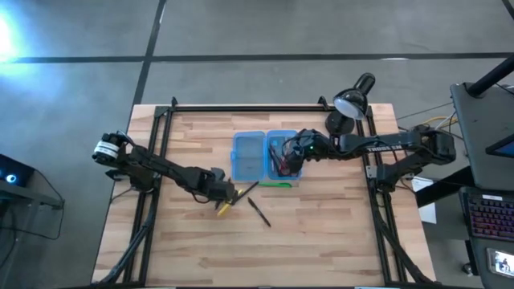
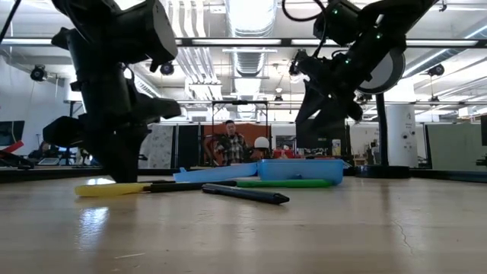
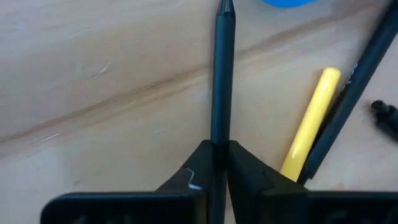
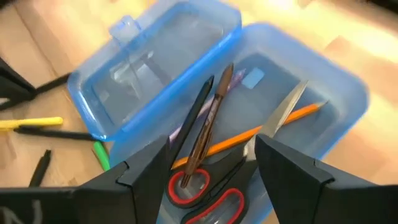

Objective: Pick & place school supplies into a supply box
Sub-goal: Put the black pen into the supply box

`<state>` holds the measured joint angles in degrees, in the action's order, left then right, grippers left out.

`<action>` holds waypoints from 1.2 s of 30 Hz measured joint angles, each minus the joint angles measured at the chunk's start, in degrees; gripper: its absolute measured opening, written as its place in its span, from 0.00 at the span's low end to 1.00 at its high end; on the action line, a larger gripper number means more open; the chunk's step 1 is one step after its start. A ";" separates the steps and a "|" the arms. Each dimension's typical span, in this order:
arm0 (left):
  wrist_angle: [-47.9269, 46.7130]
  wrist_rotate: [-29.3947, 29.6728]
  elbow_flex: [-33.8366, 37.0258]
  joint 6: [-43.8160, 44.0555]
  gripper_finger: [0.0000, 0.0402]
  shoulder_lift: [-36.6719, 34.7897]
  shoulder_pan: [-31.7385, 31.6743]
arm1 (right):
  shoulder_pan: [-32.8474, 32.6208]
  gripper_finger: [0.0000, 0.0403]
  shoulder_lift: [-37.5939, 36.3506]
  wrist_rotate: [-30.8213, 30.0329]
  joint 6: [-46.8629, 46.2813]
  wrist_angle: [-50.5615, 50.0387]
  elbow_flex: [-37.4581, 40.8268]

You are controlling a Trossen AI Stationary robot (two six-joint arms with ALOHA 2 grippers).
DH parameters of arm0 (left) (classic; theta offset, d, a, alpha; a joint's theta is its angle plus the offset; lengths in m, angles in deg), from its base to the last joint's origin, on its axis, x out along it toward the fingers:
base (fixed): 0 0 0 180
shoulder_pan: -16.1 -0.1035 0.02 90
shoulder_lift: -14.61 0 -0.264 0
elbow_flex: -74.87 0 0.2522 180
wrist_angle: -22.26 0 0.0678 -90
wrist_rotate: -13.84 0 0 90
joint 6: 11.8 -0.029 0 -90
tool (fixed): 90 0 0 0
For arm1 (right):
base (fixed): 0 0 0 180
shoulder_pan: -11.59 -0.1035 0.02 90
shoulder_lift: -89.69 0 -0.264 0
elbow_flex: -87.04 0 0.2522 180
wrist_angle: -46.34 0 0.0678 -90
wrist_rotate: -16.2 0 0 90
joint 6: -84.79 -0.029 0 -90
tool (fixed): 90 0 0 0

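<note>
Dark jaws fill the left wrist view, pressed together on a slim black pen (image 3: 222,81) that runs straight out between them toward a sliver of blue. That's the left gripper (image 1: 227,193), low on the counter (image 1: 321,241) at about seven o'clock from the supply box (image 1: 249,156), and it looks like the pick step is just locked in. Beside the pinched pen lie a yellow pen (image 3: 309,124) and another dark pen (image 3: 354,93), nearly touching each other, so lifting straight up should avoid dragging them along. A pen like this is light, stiff and smooth; the grip sits near one end, so it may swing or slip when carried, and a hold closer to the middle would be steadier.

Over at the box, the right gripper (image 4: 208,165) hovers above the right-hand half, jaws spread wide and holding nothing. Down inside that half: red-handled scissors (image 4: 205,196), an orange pencil (image 4: 267,127) and a brown pencil (image 4: 211,124) leaning across. The other half of the case looks empty. A green pen (image 1: 275,185) rests on the counter just against the box's near edge at six o'clock, and one more black pen (image 1: 259,212) lies apart, further out at about six o'clock. Several pieces are left to go.
</note>
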<state>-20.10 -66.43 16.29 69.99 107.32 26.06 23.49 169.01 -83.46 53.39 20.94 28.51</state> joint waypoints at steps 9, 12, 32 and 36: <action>-2.54 3.31 -7.64 4.71 0.02 -3.21 -0.27 | 1.08 0.54 -9.26 -5.67 2.15 -2.26 0.00; -3.83 6.95 -12.88 6.03 0.02 -5.04 -0.13 | 1.79 0.54 -11.77 -6.39 2.04 -4.00 0.00; 30.22 4.56 -33.47 -5.03 0.02 18.72 -18.69 | 2.80 0.54 -21.83 -8.57 1.45 -10.21 0.00; 22.95 2.73 -42.55 -5.49 0.02 25.64 -19.57 | 2.79 0.54 -23.04 -8.56 1.67 -13.00 0.00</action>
<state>2.85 -63.70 -26.26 64.50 132.97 6.49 26.28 145.97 -92.02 55.06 7.94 28.51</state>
